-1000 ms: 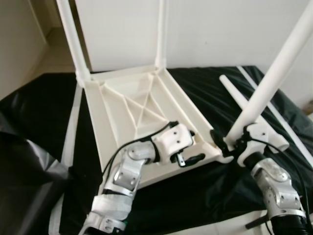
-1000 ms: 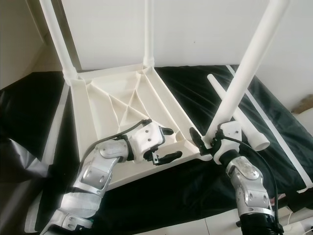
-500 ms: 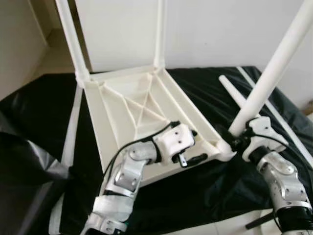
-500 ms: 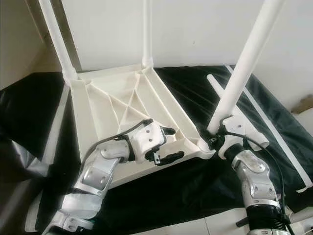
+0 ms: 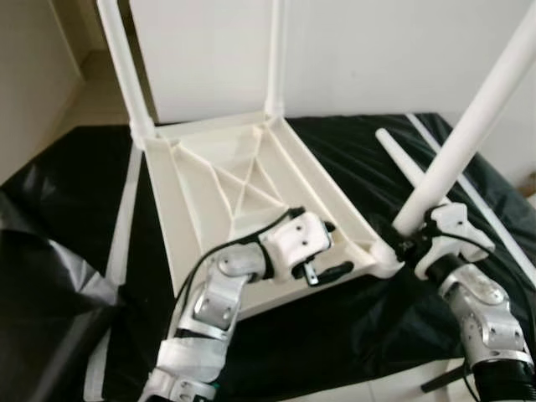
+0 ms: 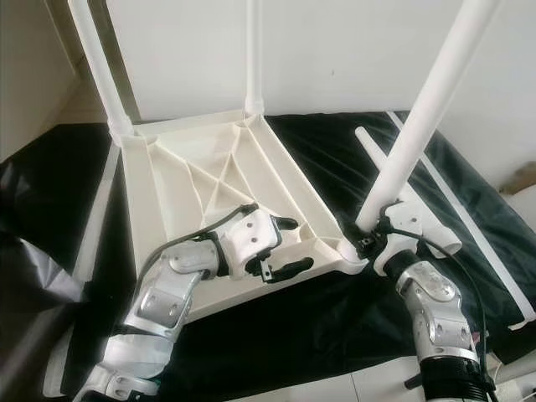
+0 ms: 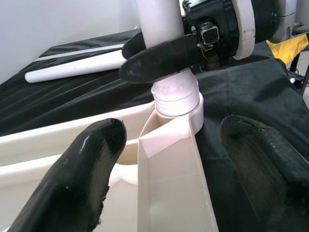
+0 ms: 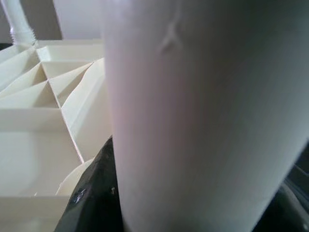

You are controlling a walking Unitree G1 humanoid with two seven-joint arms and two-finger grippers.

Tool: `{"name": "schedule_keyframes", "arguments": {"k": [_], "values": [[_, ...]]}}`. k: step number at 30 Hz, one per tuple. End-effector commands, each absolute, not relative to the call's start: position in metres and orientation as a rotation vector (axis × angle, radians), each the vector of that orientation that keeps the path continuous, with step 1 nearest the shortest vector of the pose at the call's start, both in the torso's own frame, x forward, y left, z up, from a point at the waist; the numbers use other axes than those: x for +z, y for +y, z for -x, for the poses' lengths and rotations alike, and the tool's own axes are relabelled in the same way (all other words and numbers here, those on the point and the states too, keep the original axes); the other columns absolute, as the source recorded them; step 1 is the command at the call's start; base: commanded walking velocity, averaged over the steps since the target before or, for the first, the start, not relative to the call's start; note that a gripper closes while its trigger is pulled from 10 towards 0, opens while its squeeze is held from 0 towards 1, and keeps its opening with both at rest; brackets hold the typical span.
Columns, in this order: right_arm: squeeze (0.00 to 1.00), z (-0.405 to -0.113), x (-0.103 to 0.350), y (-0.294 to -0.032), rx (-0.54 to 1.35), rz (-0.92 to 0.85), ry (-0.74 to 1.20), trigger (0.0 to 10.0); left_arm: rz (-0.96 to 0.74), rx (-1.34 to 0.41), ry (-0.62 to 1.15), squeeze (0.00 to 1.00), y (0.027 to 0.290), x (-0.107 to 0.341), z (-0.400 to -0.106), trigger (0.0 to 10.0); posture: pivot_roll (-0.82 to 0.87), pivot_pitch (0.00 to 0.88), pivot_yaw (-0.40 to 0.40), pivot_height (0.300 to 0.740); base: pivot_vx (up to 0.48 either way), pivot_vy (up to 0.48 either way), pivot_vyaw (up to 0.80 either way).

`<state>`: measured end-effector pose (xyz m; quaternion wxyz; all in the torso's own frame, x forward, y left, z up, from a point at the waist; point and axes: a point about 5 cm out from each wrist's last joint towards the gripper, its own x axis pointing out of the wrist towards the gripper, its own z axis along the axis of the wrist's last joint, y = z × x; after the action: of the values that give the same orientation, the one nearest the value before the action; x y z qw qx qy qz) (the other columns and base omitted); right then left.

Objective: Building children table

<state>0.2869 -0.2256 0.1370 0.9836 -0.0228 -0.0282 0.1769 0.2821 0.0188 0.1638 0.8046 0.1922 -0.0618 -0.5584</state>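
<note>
The white table top (image 5: 226,180) lies upside down on a black sheet (image 5: 75,193). Two white legs (image 5: 121,59) (image 5: 275,50) stand in its far corners. My right gripper (image 5: 406,245) is shut on a third leg (image 5: 469,126), low on its shaft. That leg slants up to the right, and its threaded end sits in the near right corner socket (image 7: 176,99). My left gripper (image 5: 328,249) is open at the top's near edge beside that corner, its fingers (image 7: 87,164) either side of a rib. A loose leg (image 6: 373,151) lies on the sheet behind the held one.
White strips (image 5: 126,209) (image 5: 481,197) run along the sheet on both sides of the table top. A white wall (image 5: 377,50) rises right behind it. Pale floor (image 5: 377,389) shows at the sheet's near edge.
My right wrist has turned a little around the leg's base, and the leg's foot sits at the corner socket much as before. The left arm has stayed put.
</note>
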Motion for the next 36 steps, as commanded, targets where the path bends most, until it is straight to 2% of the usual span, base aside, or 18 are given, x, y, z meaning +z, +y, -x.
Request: {"name": "schedule_keyframes", "arguments": {"k": [1,8,12,16,18,20,22,27,36], "values": [[0.00,-0.283,0.120,-0.222,0.336,0.000,0.020,10.0,-0.378,-1.006,-0.160,0.00,0.022,0.165,-0.288,10.0,-0.04,0.000,-0.040,0.740,0.000,0.000,0.00],[0.00,-0.283,0.115,-0.221,0.209,-0.028,0.041,10.0,-0.375,-1.017,-0.155,0.00,0.021,0.163,-0.286,10.0,-0.05,0.000,-0.033,0.740,0.000,0.000,0.00],[0.00,-0.285,0.116,-0.224,0.030,-0.020,0.024,10.0,-0.385,-1.018,-0.152,0.00,0.020,0.163,-0.287,10.0,-0.06,0.000,-0.031,0.740,0.000,0.000,0.00],[0.00,-0.284,0.113,-0.223,-0.073,-0.040,0.033,10.0,-0.390,-1.016,-0.151,0.00,0.020,0.163,-0.288,10.0,-0.06,0.000,-0.032,0.740,0.000,0.000,0.00],[0.00,-0.283,0.113,-0.219,-0.183,-0.071,0.025,10.0,-0.390,-1.014,-0.151,0.00,0.020,0.163,-0.288,10.0,-0.06,0.000,-0.034,0.740,0.000,0.000,0.00],[0.00,-0.283,0.113,-0.219,-0.183,-0.071,0.025,10.0,-0.390,-1.014,-0.151,0.00,0.020,0.163,-0.288,10.0,-0.06,0.000,-0.034,0.740,0.000,0.000,0.00],[0.00,-0.283,0.115,-0.213,-0.313,-0.109,0.010,10.0,-0.390,-1.014,-0.152,0.00,0.019,0.163,-0.287,10.0,-0.06,0.000,-0.037,0.740,0.000,0.000,0.00],[0.00,-0.283,0.116,-0.203,-0.496,-0.137,0.034,10.0,-0.387,-1.017,-0.151,0.00,0.018,0.163,-0.286,10.0,-0.06,0.000,-0.039,0.740,0.000,0.000,0.00],[0.00,-0.286,0.125,-0.192,-0.524,-0.139,-0.013,10.0,-0.387,-1.020,-0.149,0.00,0.018,0.162,-0.286,10.0,-0.05,0.000,-0.041,0.740,0.000,0.000,0.00]]}}
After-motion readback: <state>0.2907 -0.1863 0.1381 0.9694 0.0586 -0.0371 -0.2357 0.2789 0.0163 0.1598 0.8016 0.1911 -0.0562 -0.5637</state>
